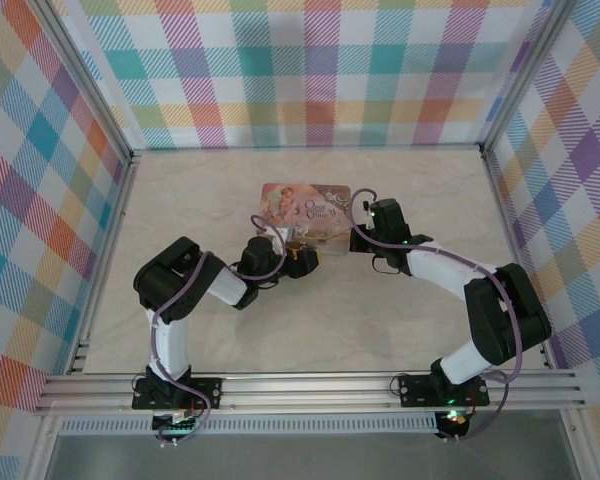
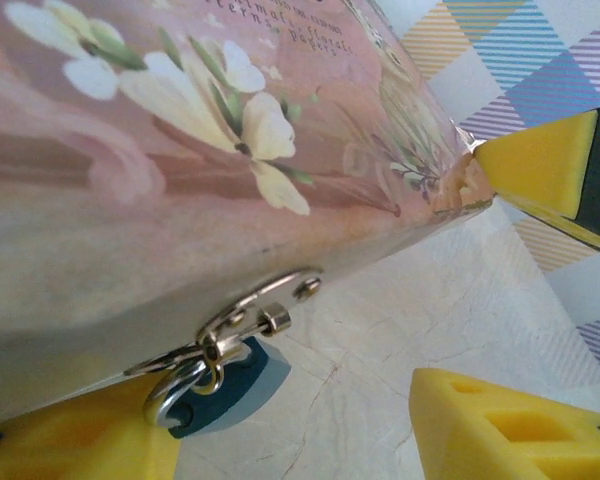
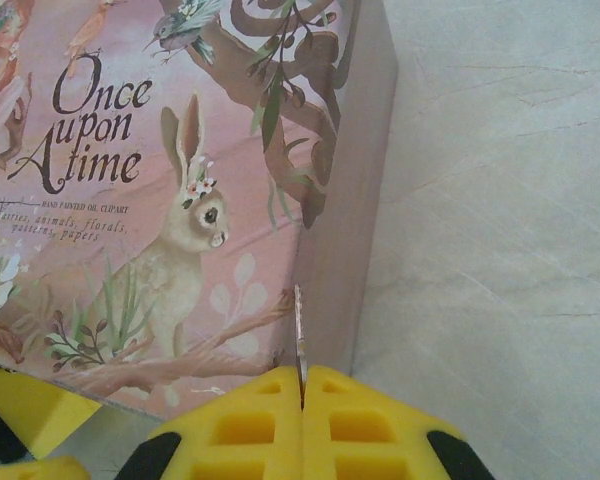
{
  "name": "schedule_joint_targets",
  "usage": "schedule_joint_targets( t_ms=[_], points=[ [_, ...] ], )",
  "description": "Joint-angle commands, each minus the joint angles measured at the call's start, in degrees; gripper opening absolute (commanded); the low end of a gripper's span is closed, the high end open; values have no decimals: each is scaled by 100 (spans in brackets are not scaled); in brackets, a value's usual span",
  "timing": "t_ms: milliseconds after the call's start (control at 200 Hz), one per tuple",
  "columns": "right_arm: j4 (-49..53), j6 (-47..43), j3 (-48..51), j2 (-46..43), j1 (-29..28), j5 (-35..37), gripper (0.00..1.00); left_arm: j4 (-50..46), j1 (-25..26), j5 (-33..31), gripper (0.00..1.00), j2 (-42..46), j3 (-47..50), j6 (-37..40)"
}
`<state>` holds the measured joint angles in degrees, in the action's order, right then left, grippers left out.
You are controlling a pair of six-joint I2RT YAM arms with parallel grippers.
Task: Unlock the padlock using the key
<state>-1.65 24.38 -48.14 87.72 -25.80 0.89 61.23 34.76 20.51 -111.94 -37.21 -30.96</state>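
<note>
The padlock [image 2: 230, 382], a small blue body with a silver shackle, hangs from the hasp [image 2: 250, 305] on the front of the pink tin [image 2: 180, 180]. My left gripper [image 2: 280, 425] is open: one yellow finger [image 2: 70, 445] sits right beside the padlock and the other [image 2: 520, 430] stands well off to the right. My right gripper [image 3: 302, 385] is shut on the key [image 3: 300, 335], whose thin toothed blade sticks out by the corner of the tin [image 3: 160, 200]. From above, the left gripper [image 1: 298, 262] and the right gripper [image 1: 363, 237] flank the tin [image 1: 305, 210].
The tin lies flat mid-table on the pale marble surface [image 1: 380, 320]. Plaid walls [image 1: 40, 200] close in the left, back and right. A yellow finger of the right gripper [image 2: 540, 165] touches the tin's corner in the left wrist view.
</note>
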Motion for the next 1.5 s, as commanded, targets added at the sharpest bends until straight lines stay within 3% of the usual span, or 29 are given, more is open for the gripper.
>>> schedule_joint_targets(
  t_ms=[0,115,200,470,585,650,750,930,1010,1190,1495],
  points=[
    [-202,-56,-21,21,-28,-154,0,836,-56,142,52,-38,56,-214],
    [-200,-50,-22,26,-30,-168,0,1316,-93,133,52,-82,240,-441],
    [-204,-41,-24,32,-29,-175,0,1176,-93,184,58,-73,210,-454],
    [-249,-17,56,-52,-28,-203,0,707,-93,-74,56,-202,20,-560],
    [-252,5,86,-88,-23,-203,0,676,-143,-141,51,-313,19,-683],
    [-260,14,91,-95,-26,-210,0,738,-178,-41,42,-379,13,-736],
    [-257,5,86,-115,-26,-219,0,655,-233,14,40,-416,27,-796],
    [-264,-4,98,-166,-27,-207,0,417,-359,212,21,-411,-5,-850],
    [-266,-10,118,-194,-23,-195,0,220,-398,324,20,-367,-23,-854],
    [-202,-13,72,-179,72,-228,0,-731,-444,647,20,-53,-88,-832],
    [-195,-43,-231,184,281,-455,0,-3816,-462,1253,19,714,-666,-466]
  ],
)
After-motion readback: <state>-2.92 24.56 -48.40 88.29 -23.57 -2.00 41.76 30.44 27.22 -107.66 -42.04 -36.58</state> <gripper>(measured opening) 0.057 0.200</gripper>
